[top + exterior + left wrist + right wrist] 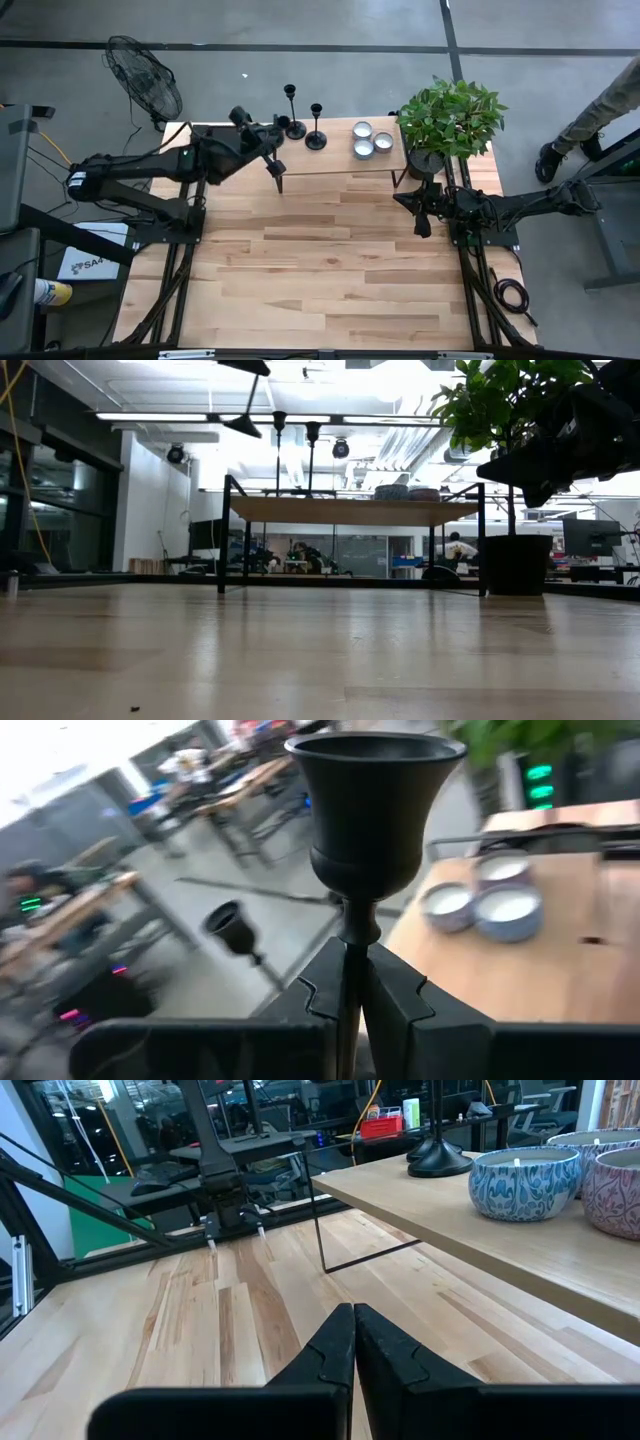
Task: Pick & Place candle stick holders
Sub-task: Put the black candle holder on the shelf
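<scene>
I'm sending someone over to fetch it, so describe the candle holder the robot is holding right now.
Start at the low wooden shelf along the table's far edge, beside the potted plant. Two black candle holders stand on its left end; the third candle holder is the one off the shelf, its thin stem clamped in the left gripper jaws.

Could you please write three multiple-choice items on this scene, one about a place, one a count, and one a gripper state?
1. Where do the candle bowls stand?
A. on the raised shelf
B. on the floor
C. in the plant pot

2. How many candle stick holders stand on the shelf?
A. none
B. two
C. five

3. What is the left gripper doing?
A. hanging open
B. gripping a bowl
C. clamping a holder's stem

Answers: 1 A, the high view shows them there; 2 B, two stand upright; 3 C, fingers close around the stem.
</scene>
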Available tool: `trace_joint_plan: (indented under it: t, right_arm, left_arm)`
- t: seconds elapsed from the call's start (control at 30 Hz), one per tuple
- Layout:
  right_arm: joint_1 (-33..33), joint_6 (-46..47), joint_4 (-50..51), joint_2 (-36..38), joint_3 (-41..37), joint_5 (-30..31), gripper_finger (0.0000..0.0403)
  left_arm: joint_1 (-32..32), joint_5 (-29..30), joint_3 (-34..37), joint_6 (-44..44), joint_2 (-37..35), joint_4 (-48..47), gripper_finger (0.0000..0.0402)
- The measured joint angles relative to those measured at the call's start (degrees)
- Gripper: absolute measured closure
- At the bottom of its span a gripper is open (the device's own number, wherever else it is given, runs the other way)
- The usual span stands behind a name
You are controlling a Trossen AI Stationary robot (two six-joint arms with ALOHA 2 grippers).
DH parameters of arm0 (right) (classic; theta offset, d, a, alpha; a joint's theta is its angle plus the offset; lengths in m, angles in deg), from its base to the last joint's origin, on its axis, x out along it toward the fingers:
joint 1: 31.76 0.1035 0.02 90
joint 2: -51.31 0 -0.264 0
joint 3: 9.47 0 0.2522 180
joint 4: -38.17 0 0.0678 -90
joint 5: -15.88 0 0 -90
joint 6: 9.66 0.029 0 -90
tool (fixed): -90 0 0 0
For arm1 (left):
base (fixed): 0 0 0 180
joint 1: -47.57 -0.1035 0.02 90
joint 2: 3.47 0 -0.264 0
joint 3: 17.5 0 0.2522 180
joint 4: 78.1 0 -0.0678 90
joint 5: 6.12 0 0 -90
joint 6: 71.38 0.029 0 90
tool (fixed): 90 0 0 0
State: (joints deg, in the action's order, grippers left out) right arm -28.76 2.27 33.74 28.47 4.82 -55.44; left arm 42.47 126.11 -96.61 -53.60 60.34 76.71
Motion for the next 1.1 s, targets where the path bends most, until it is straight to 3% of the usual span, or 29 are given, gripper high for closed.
trace_joint_plan:
  t: [0.23, 0.43, 0.63, 1.1]
  right_arm:
    - [0.0, 0.0, 0.0, 0.0, 0.0, 0.0, 0.0398]
    - [0.0, 0.0, 0.0, 0.0, 0.0, 0.0, 0.0398]
    - [0.0, 0.0, 0.0, 0.0, 0.0, 0.0, 0.0398]
    - [0.0, 0.0, 0.0, 0.0, 0.0, 0.0, 0.0398]
  left_arm:
    - [-6.5, -18.5, 0.0, -1.8, 0.0, 1.0, 0.0385]
    - [-9.4, -27.5, 0.3, -5.2, 0.0, 1.3, 0.0385]
    - [-9.7, -29.1, 2.4, -6.5, 0.0, 2.3, 0.0385]
    - [-9.6, -31.3, 11.0, -11.5, 0.0, 16.5, 0.0385]
